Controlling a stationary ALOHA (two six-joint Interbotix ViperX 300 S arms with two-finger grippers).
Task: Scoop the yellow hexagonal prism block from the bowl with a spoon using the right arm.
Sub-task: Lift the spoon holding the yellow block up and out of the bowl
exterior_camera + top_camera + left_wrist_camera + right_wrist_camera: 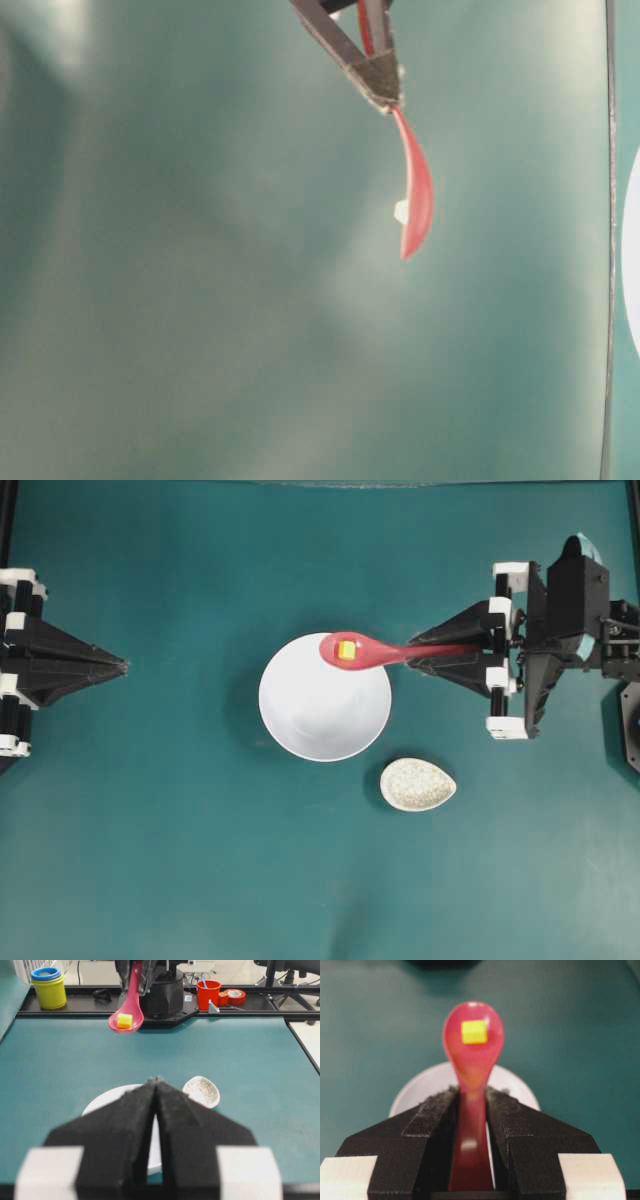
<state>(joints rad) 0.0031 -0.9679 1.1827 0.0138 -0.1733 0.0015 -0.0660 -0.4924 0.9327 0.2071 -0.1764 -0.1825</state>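
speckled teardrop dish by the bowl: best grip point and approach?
Pinch the speckled teardrop dish across its thin rim at the pointed end, facing the right gripper. Come from above: it lies flat, shallow, open side up, clear of the white bowl.

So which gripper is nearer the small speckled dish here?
Right. The right gripper, shut on the spoon handle, sits just up and right of the speckled dish. The left gripper rests shut at the far left edge, beyond the white bowl.

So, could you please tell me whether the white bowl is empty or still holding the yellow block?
Empty. The bowl shows only bare white interior; the yellow block sits in the spoon, held by the right tool.
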